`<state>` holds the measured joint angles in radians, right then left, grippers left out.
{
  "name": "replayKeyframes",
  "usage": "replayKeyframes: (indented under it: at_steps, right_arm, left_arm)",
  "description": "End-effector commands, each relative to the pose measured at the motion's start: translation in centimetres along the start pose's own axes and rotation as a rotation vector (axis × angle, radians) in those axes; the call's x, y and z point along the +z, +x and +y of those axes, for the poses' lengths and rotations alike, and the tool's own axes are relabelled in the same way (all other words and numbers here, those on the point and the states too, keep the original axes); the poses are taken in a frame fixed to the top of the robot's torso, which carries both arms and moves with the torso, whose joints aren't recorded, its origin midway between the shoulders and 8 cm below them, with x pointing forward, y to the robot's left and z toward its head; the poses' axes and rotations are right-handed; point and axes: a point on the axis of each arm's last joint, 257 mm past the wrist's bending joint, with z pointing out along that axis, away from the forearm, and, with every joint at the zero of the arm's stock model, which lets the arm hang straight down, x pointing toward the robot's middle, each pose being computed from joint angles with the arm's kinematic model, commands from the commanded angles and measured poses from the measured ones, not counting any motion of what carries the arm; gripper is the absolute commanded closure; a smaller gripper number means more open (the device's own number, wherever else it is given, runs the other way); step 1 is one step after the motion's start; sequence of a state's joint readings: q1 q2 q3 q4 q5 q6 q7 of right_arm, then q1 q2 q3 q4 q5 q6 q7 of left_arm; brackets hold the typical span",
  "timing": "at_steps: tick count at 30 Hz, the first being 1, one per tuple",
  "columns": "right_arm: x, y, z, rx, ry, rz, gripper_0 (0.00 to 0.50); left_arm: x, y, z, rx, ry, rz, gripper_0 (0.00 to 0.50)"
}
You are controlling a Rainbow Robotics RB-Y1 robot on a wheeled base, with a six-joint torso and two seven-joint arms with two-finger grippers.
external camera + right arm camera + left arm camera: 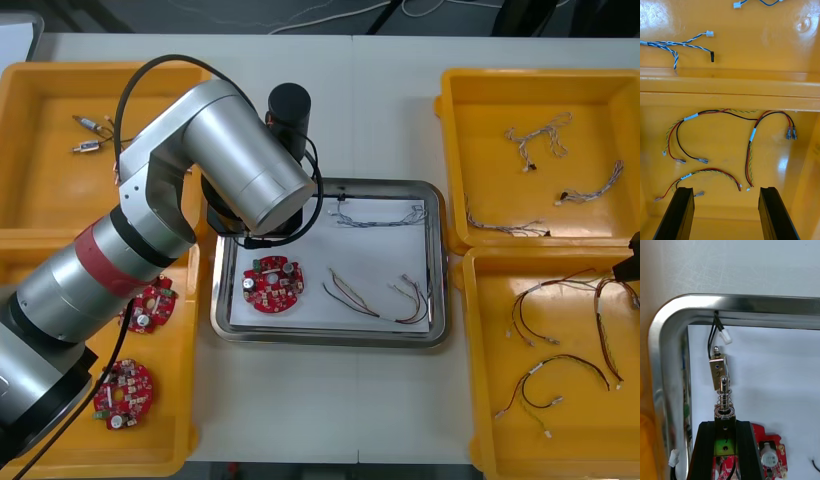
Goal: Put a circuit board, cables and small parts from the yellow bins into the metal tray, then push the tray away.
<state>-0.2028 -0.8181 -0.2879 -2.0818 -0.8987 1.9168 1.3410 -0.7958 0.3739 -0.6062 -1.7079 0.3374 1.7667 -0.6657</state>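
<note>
- The pale tabletop is carrying four yellow bins, two at each side, with the metal tray sitting between them. A seam is running down the tabletop's middle toward the tray.
- Beyond the far edge, dark floor is showing, with pale cords trailing across it.
- The left arm is reaching over the tray's far left corner. The left fingers are clamping a small metal part over the tray's white inside, its spring pointing out past the tips.
- A second metal part with black wires is lying just beyond it, close to the corner of the rim.
- A red circuit board, red and yellow cables and a blue and white cable are lying in the tray.
- The right fingers are standing apart, gripping nothing, over the near right bin, where more cables are lying loose.
</note>
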Motion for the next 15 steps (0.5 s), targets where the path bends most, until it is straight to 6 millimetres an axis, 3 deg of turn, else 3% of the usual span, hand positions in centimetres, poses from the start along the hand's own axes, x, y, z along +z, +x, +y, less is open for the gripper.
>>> replayKeyframes:
  at_steps: [1,15]
  right_arm:
    - [-0.9,-0.1,-1.4,0.034,0.028,-0.013,0.000]
    - [-0.9,-0.1,-1.4,0.034,0.028,-0.013,0.000]
  left_arm:
    - [-0.7,-1.7,-3.8,-0.049,0.060,-0.059,0.500]
    - [0.5,-2.2,-5.5,-0.049,0.088,-0.065,0.500]
